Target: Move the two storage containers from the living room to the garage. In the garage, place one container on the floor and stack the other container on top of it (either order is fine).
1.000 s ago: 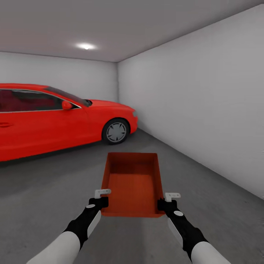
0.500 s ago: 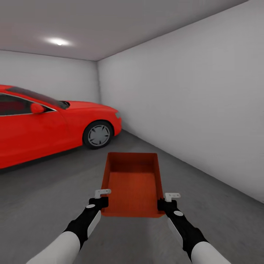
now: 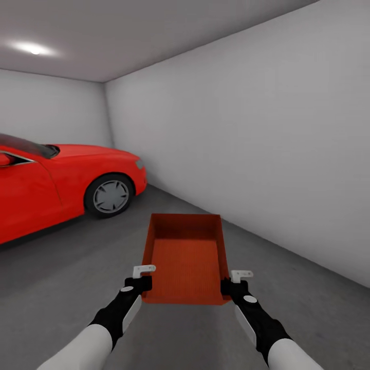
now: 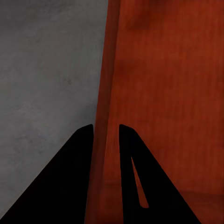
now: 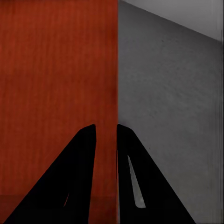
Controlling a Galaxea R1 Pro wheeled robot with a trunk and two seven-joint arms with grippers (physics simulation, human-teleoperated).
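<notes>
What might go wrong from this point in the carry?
Each gripper, left and right, pinches only a thin side wall of the bin near its close end, so the far end could sag or slip free. The white wall is near on the right; turning further may clip it.

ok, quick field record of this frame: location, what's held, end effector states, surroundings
location: garage, grey concrete floor
held: one orange-red storage container, open top up, empty, carried above the floor
left end effector: shut on the container's left wall
right end effector: shut on the container's right wall
surroundings: red car ahead on the left, white wall on the right
second container: not seen
</notes>
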